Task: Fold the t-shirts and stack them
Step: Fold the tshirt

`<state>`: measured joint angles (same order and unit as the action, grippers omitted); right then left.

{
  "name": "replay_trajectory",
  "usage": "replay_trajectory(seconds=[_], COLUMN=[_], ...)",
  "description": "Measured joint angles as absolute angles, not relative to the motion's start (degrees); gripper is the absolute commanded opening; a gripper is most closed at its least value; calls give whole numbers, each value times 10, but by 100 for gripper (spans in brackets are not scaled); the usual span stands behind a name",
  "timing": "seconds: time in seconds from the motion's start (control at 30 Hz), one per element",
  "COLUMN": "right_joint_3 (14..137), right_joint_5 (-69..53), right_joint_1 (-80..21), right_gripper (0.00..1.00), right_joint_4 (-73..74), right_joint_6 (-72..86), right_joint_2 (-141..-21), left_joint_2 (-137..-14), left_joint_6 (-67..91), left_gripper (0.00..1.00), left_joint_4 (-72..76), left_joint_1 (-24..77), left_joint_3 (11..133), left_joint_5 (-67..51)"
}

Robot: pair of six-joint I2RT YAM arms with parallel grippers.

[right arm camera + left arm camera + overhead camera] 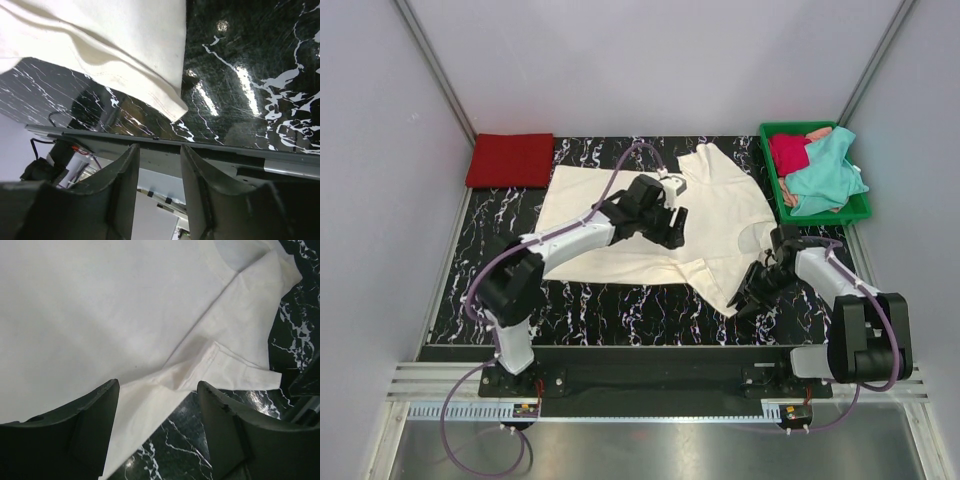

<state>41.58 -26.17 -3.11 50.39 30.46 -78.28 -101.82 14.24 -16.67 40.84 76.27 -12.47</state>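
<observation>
Two grippers, both open and empty, at one cream shirt [720, 200] spread flat on the desk [600, 310], long axis running left to right with the collar toward the far right. Left gripper [670, 228] poised over the chest near the collar; right gripper [752, 298] low at the near-right corner, cloth edge just beyond the tips, so likely the nearer for that corner. Red shirt [510, 160] folded at the far left, well apart; teal shirt [825, 172] and crimson shirt [788, 152] heaped in the tray [782, 205].
</observation>
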Motion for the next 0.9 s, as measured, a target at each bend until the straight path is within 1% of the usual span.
replay_trajectory(seconds=[0.2, 0.37, 0.5, 0.7, 0.87, 0.9], right_joint_3=[397, 389, 381, 374, 373, 373], right_joint_5=[-260, -240, -229, -223, -217, -216], right_joint_1=[-31, -31, -31, -31, -31, -31], right_gripper=[46, 47, 46, 45, 44, 44], right_joint_4=[479, 479, 478, 475, 467, 463], right_joint_6=[340, 357, 364, 367, 369, 369], right_joint_2=[-765, -737, -725, -736, -744, -746], left_joint_2=[-1121, -1166, -1181, -1194, -1206, -1206], left_joint_6=[106, 103, 103, 103, 103, 103], left_gripper=[69, 67, 67, 57, 56, 53], left_joint_4=[-149, -145, -138, -140, -147, -147], left_joint_1=[430, 458, 486, 507, 506, 506], left_joint_3=[820, 864, 876, 884, 894, 894], left_joint_5=[-143, -165, -178, -186, -180, -179])
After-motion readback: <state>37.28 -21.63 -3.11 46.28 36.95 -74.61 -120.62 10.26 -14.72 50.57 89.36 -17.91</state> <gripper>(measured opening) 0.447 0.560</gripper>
